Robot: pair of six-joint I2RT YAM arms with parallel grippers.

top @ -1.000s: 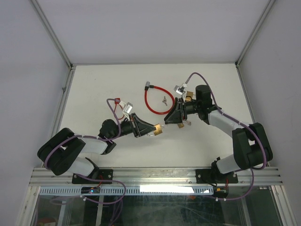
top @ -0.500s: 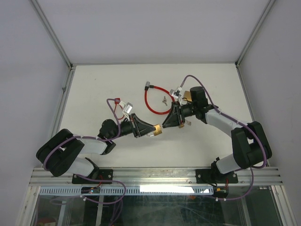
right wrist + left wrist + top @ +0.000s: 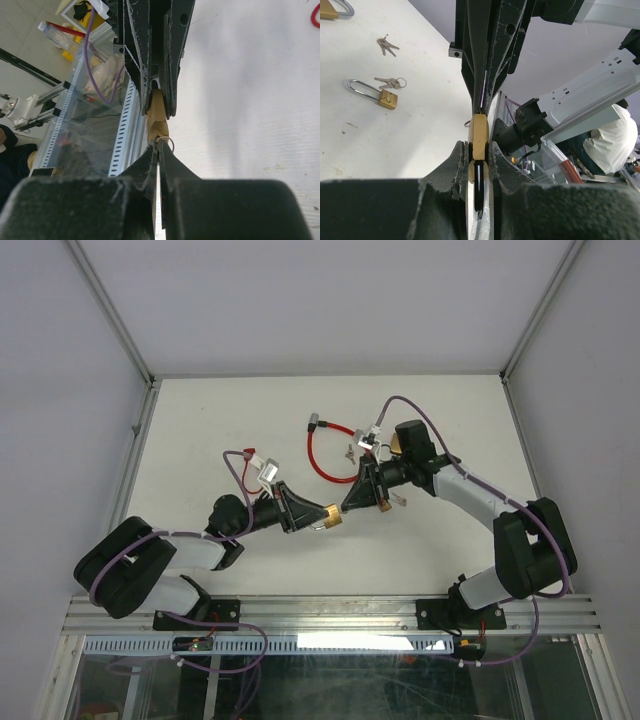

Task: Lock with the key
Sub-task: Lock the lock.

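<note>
Padlock (image 3: 331, 516) pinched edge-on in left gripper (image 3: 321, 517), fingers closed on flat brass faces, body lifted clear of table (image 3: 230, 420) and poking out past fingertips toward right arm; reads as a presentation hold, keyway end kept free for right gripper. Right gripper (image 3: 351, 502) nose-to-nose with it, fingers squeezed together on what has to be key, only key ring (image 3: 168, 144) showing at tips, blade not resolvable. In both wrist views, tips lined up on one axis with brass body, touching or nearly so; cannot tell whether blade sits in keyway. Likely step in hand: gripping key at padlock, turn not yet made. Around: red cable lock (image 3: 322, 462) and small key bunch (image 3: 348, 451) on table behind meeting point, well apart from it; second long-shackle padlock (image 3: 385, 97) with own keys lying flat on table near right arm. Nothing between grippers; main risks a slight tilt at keyway and dangling ring catching on a fingertip
</note>
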